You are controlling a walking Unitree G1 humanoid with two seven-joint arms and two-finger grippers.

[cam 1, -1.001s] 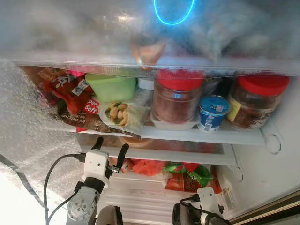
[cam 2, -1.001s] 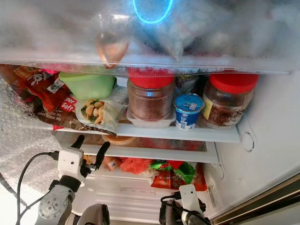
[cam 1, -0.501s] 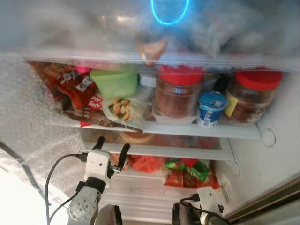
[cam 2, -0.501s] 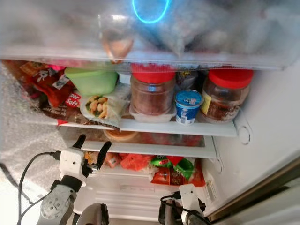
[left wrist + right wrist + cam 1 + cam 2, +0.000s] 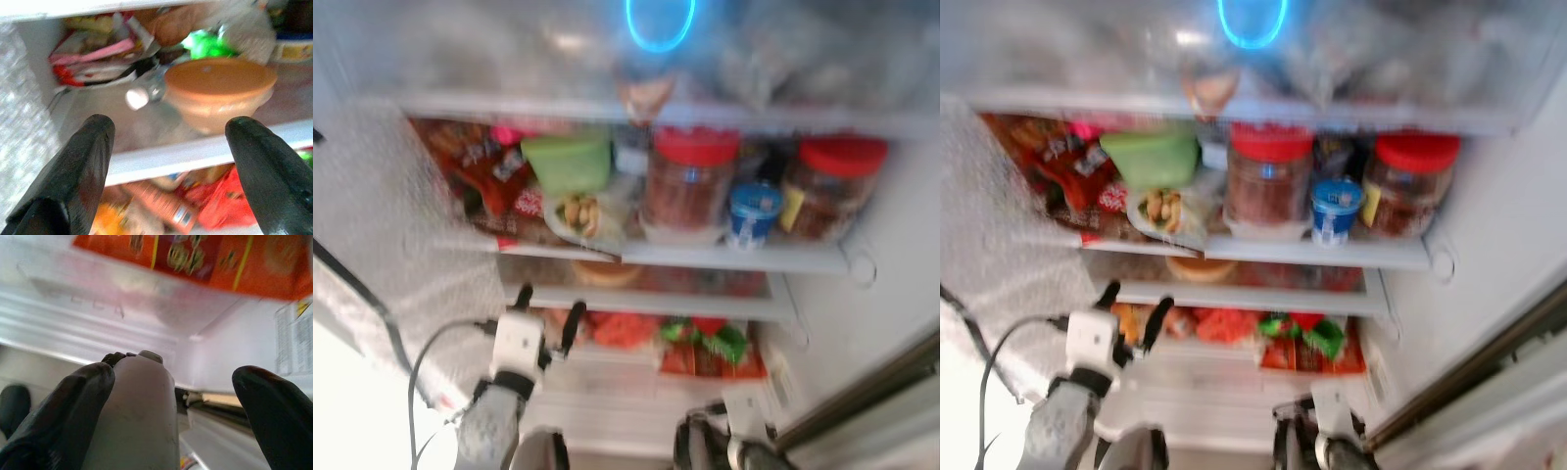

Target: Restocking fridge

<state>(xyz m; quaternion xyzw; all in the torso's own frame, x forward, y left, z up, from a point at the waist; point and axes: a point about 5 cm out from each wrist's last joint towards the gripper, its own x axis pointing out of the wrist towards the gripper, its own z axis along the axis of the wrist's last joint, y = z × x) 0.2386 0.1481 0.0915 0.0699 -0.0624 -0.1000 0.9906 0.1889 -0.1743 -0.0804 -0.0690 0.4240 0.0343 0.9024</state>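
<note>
The fridge stands open before me, blurred in the eye views. My left gripper (image 5: 548, 305) is open and empty, raised in front of the lower glass shelf (image 5: 195, 152). On that shelf, just beyond the left fingers (image 5: 83, 166), sits an orange lidded bowl (image 5: 220, 88). The shelf above holds two red-lidded jars (image 5: 690, 181) (image 5: 832, 186), a blue yoghurt cup (image 5: 751, 213), a green tub (image 5: 568, 162), a wrapped snack (image 5: 582, 213) and red bags (image 5: 470, 176). My right gripper (image 5: 173, 372) hangs low and open with nothing in it, near an orange packet (image 5: 195, 259) in the bottom drawer.
The white fridge wall (image 5: 891, 294) and door seal (image 5: 862, 392) close in on the right. A textured wall (image 5: 401, 245) bounds the left. Orange and green bags (image 5: 705, 348) fill the bottom drawer. Overhead, a frosted drawer front reflects a blue ring of light (image 5: 661, 20).
The whole picture has shifted and blurred, so the camera has moved and now shows more of the left side. Both grippers stay open but have moved a little.
</note>
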